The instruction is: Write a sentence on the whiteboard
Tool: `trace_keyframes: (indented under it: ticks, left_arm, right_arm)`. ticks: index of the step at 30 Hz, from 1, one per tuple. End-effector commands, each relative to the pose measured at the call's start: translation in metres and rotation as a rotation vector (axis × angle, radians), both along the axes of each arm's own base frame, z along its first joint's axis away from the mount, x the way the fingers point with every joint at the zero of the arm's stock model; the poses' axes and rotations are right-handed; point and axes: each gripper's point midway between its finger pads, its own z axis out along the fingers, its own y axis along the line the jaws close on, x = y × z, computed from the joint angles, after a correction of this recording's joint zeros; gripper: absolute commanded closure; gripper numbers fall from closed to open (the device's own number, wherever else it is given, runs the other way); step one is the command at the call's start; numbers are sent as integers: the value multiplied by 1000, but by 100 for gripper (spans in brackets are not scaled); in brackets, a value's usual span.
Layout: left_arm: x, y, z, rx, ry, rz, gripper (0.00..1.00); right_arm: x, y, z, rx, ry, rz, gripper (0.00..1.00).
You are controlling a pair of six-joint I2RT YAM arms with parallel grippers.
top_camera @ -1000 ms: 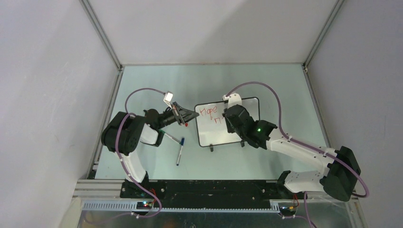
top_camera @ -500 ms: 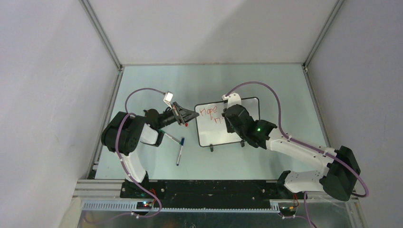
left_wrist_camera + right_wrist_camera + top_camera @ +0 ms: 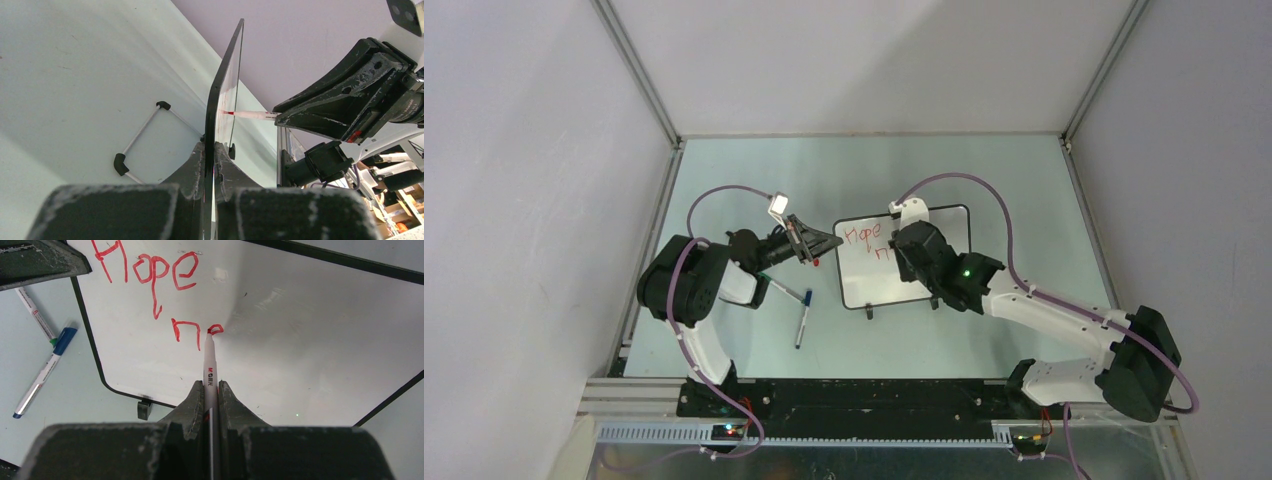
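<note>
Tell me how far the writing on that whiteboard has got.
Done: the sentence so far reads "Hope" in red on the whiteboard, with "n" below. In hand: the right claw is shut on the red marker, tip on the board shaping the next letter; the left claw clamps the board's edge. Left: the second word is unfinished.

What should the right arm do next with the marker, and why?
Probably curl the red marker round to finish the small loop begun after the n. The writing reads only Hope n, the marker tip touches the whiteboard, and the left gripper clamps its edge.
</note>
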Motion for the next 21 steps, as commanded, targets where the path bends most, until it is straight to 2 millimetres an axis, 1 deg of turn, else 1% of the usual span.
trace_keyframes:
  ticks: [1,14,21]
  left_arm:
    - [-12,-5,5,11,-64,-44,100]
    - [-11,-5,6,10,-66,-43,100]
    - [-11,-5,6,10,-66,-42,100]
  right_arm:
    - [1,4,5,10,3,-2,100]
    - [-6,-5,-3,-30,18,-10,100]
    - [-5,-11,0,-35,3,-31,100]
